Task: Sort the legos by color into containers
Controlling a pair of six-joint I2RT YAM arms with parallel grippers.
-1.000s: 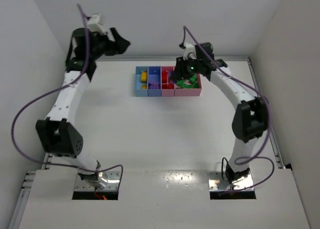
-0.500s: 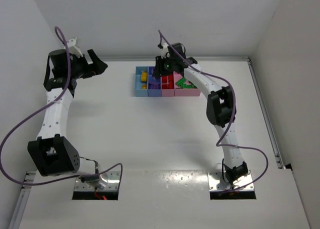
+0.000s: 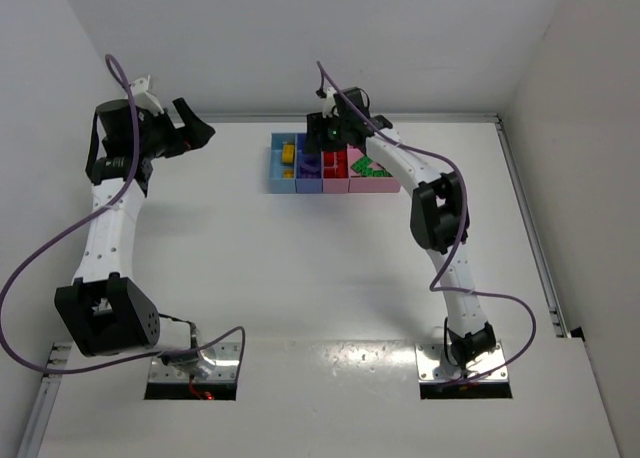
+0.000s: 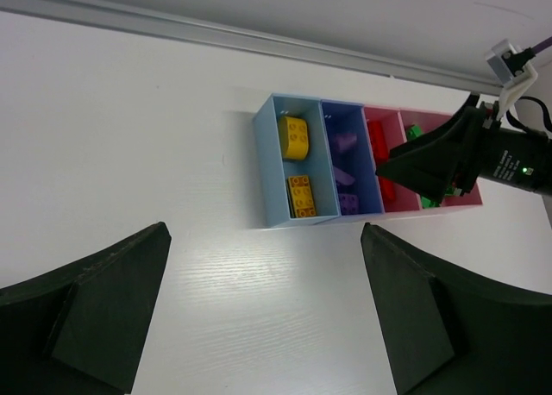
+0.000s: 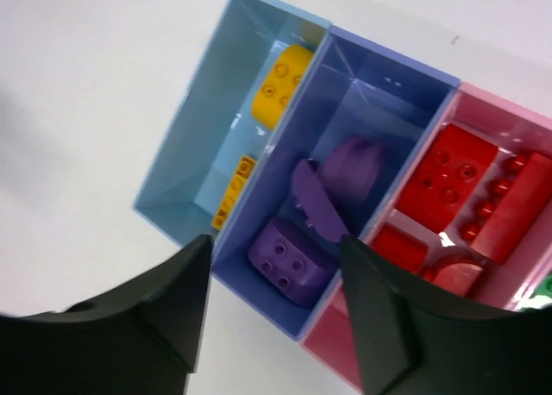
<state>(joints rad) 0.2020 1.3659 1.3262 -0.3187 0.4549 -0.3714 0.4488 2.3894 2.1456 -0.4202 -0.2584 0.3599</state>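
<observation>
Right gripper (image 5: 274, 240), jaws apart and empty, is hovering directly over purple legos (image 5: 289, 261) mid-frame; left gripper (image 3: 197, 130), jaws gaping, is waiting far left.

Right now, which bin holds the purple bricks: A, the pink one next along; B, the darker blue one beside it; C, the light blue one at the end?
B: the purple bricks lie in the darker blue bin, between the light blue bin with yellow bricks and the pink bin with red bricks.
</observation>
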